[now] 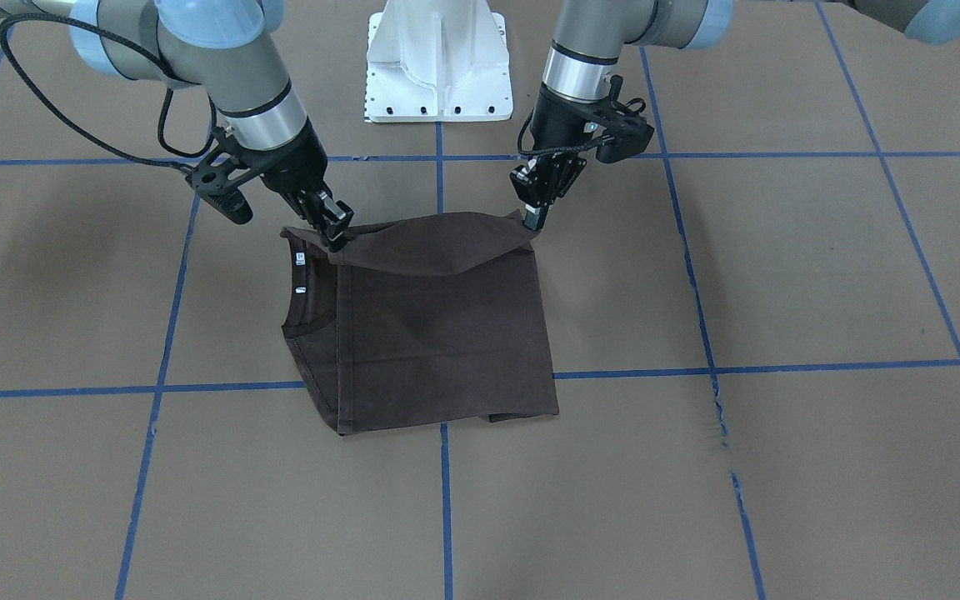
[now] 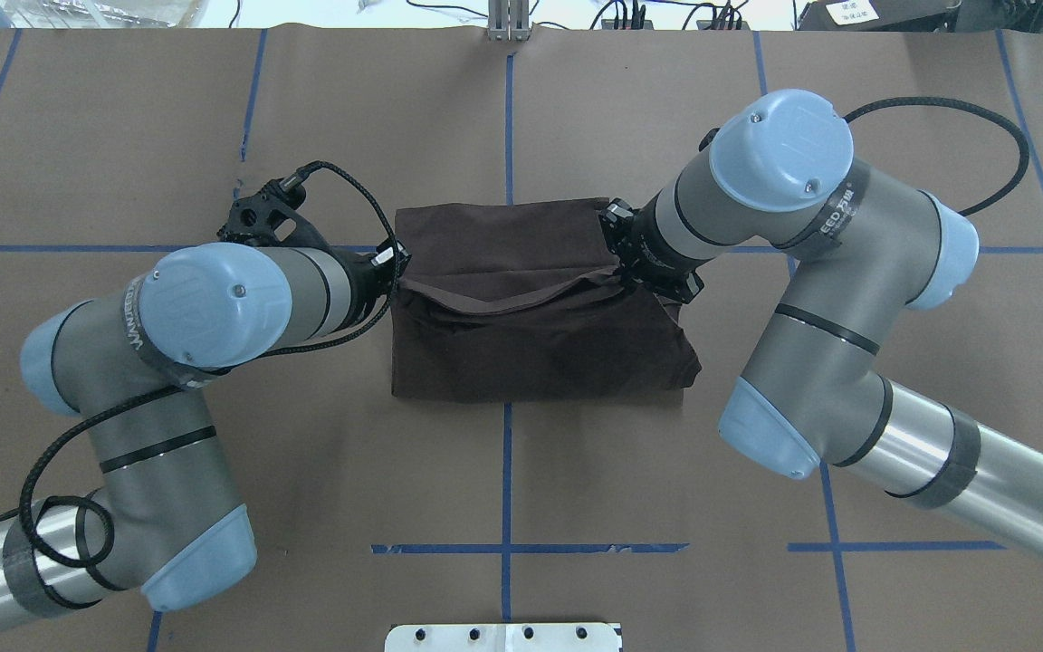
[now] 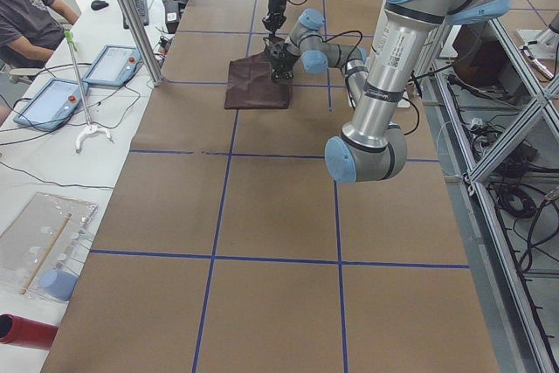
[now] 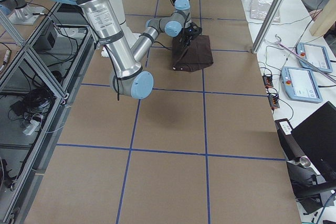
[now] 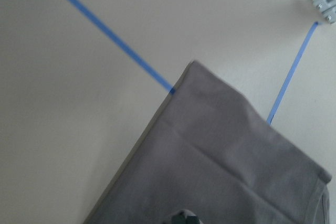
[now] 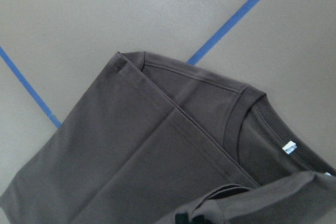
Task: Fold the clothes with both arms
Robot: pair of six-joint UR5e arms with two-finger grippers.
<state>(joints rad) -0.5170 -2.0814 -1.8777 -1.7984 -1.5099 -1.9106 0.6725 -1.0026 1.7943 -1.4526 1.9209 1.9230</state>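
Note:
The dark brown T-shirt (image 1: pixel 438 333) lies folded into a rectangle in the middle of the table. Its collar (image 1: pixel 305 300) and white tags (image 1: pixel 300 257) face the robot's right side. My left gripper (image 1: pixel 534 218) and right gripper (image 1: pixel 334 237) are each shut on a corner of the shirt's edge nearest the robot base. They hold that edge lifted, so it sags as a flap over the rest. In the overhead view the shirt (image 2: pixel 531 353) lies between my left gripper (image 2: pixel 392 272) and right gripper (image 2: pixel 617 272). The right wrist view shows the collar and a tag (image 6: pixel 288 148).
The white base plate (image 1: pixel 438 62) stands just behind the shirt on the robot's side. Blue tape lines (image 1: pixel 780 367) cross the brown table cover. A side bench holds tablets (image 3: pixel 113 63), and a seated operator (image 3: pixel 26 6) is beyond the table's far edge.

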